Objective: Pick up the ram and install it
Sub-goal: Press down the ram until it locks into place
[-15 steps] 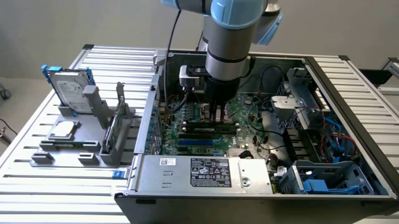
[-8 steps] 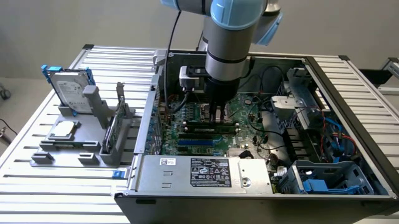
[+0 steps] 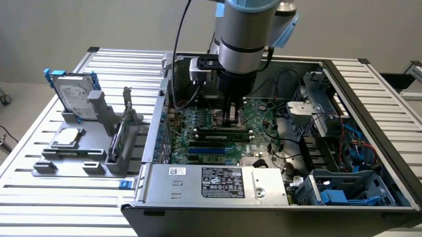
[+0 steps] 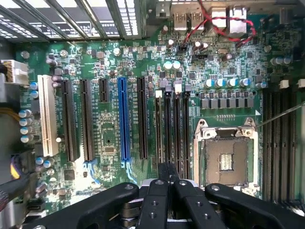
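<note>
Down in the open computer case [image 3: 389, 148], I judge seating underway: my end effector [image 3: 231, 117] is pinched narrow just beside the ram [image 3: 221, 132], apparently slotted, which calls for square downward pressure.

Even, bright indoor light; soft shadows, mild glare.

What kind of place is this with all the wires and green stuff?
Probably a computer assembly workbench: an open computer case shows its green motherboard, a hard drive stands in a holder, and a robot arm reaches inside.
</note>
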{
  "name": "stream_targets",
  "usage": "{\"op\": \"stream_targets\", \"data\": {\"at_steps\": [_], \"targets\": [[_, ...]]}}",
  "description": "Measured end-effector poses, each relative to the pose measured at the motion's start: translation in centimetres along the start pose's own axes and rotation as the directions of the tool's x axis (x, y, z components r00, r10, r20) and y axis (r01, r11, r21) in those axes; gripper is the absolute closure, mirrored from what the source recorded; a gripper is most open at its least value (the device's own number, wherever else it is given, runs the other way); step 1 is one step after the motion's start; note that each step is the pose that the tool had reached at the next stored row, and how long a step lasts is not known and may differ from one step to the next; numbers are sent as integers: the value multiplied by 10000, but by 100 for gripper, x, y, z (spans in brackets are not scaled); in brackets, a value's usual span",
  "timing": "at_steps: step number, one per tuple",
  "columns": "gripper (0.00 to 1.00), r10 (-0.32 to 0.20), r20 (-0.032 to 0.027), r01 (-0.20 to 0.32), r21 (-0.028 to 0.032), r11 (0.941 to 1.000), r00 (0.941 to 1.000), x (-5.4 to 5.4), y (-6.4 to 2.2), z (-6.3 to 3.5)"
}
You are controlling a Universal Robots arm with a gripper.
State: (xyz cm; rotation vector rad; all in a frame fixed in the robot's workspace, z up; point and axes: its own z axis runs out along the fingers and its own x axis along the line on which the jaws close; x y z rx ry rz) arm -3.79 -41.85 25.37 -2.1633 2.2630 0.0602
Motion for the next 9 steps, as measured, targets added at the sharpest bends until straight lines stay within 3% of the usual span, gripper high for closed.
{"op": "stream_targets", "data": {"at_steps": [9], "targets": [[89,0,8,0,0,10000,10000,0,0,0]]}}
